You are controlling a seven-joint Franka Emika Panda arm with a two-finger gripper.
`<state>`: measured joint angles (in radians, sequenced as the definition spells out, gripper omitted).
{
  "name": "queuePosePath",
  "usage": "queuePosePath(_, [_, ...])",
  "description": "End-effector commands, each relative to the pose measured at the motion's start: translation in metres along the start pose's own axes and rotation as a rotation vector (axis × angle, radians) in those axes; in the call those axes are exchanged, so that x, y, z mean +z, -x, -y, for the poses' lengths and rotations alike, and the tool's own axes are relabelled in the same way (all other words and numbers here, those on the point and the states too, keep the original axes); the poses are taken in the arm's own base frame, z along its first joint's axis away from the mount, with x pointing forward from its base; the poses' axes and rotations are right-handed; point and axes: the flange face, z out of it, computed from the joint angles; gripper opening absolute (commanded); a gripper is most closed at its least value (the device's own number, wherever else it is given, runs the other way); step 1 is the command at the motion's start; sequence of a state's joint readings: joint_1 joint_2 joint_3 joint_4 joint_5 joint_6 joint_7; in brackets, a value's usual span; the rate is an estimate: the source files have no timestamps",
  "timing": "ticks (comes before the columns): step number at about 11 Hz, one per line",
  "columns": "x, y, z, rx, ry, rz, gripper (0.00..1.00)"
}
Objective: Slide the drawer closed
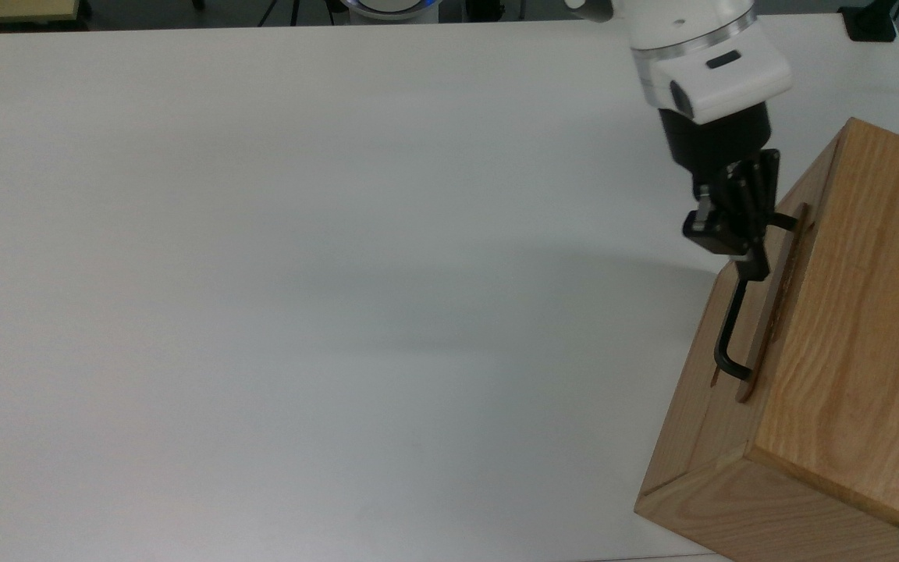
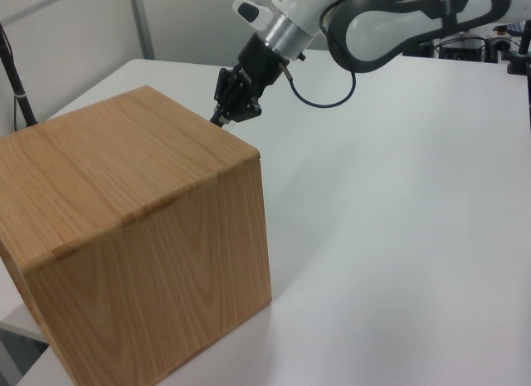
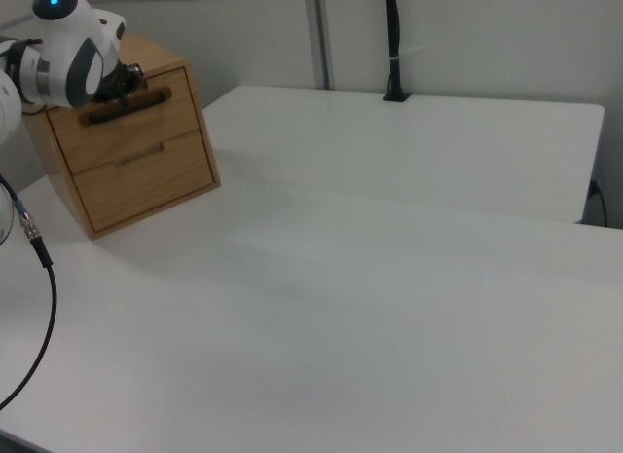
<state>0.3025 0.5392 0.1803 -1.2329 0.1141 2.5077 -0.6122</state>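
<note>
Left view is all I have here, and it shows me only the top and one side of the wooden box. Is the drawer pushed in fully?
Observer: In the right view the drawer front lies flush with the cabinet face; no gap shows.
Operator: Where is the gripper relative to the handle?
Observer: In the top view the gripper is near the middle of the black handle, close against the cabinet front.
Operator: Is there anything else on that face?
Observer: Yes, the right view shows a second drawer below, also flush.
</note>
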Motion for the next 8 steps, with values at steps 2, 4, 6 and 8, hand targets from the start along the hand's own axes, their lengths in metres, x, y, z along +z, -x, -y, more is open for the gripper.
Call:
queuePosePath(2, [-0.033,0.010,-0.034,0.044,0.041,0.014,0.00])
queuePosePath(4, [-0.099,0.025,-0.062,0.087,0.003,0.134,0.00])
queuePosePath(6, [-0.169,0.051,-0.087,0.143,-0.033,0.269,0.00])
queuePosePath(8, [-0.221,0.091,-0.108,0.236,-0.027,0.359,0.00])
